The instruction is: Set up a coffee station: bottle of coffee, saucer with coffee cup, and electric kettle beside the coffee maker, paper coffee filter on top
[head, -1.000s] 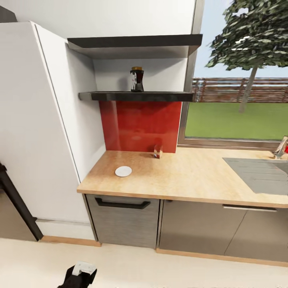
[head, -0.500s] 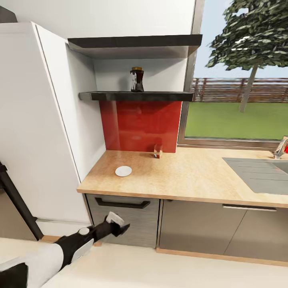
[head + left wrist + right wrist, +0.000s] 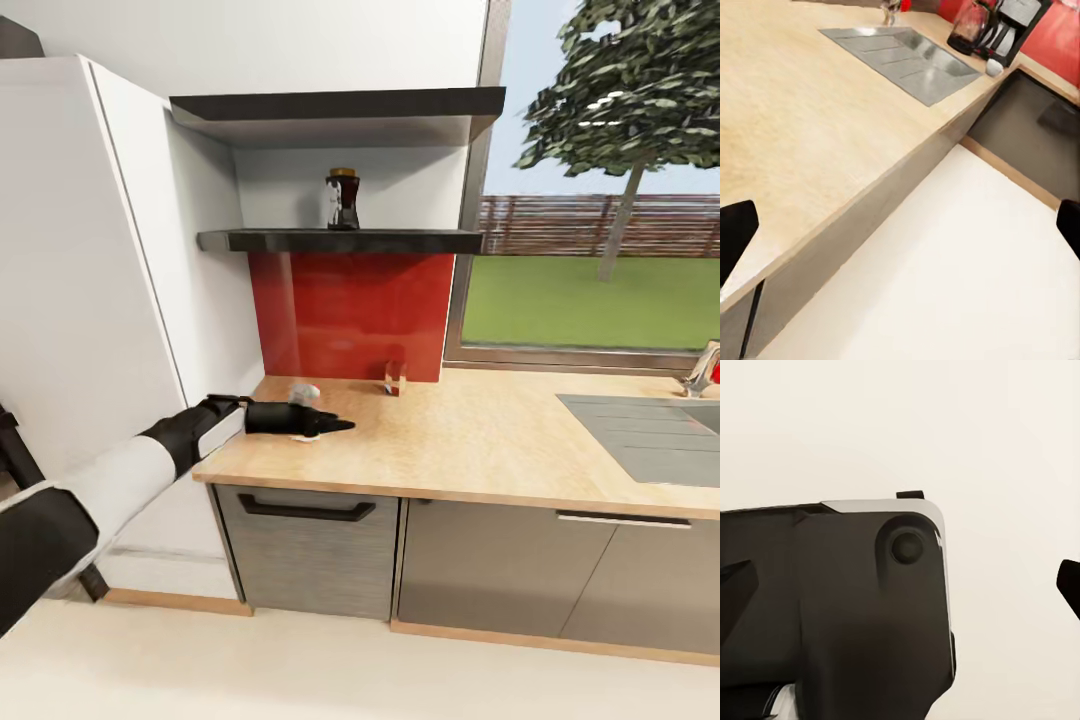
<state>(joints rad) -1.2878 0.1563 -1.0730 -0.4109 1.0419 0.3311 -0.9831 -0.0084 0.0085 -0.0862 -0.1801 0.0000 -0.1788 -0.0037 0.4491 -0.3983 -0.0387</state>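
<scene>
The bottle of coffee [image 3: 342, 200] stands on the dark kitchen shelf [image 3: 400, 241], above the red backsplash. My left gripper [image 3: 334, 425] reaches in over the left end of the countertop [image 3: 470, 440], just above the saucer [image 3: 298, 438], which shows only as a white sliver under it. Seen from the left wrist, the left gripper [image 3: 900, 232] is open with its fingertips [image 3: 735, 240] wide apart and nothing between them. Far along that countertop stand the black coffee maker [image 3: 1014, 21], a domed glass vessel that looks like the electric kettle [image 3: 967, 30], and a small white coffee cup [image 3: 994, 67]. My right gripper [image 3: 900, 585] is open over my own dark base.
A small red and white object [image 3: 395, 378] sits by the backsplash. A steel sink [image 3: 640, 435] with a tap [image 3: 705, 370] is set into the counter at the right. A tall white cabinet [image 3: 90, 320] flanks the counter's left end. Grey drawers lie below.
My left arm has risen from floor level in front of the drawer to above the countertop and now covers the saucer. The bottle and the camera have not moved.
</scene>
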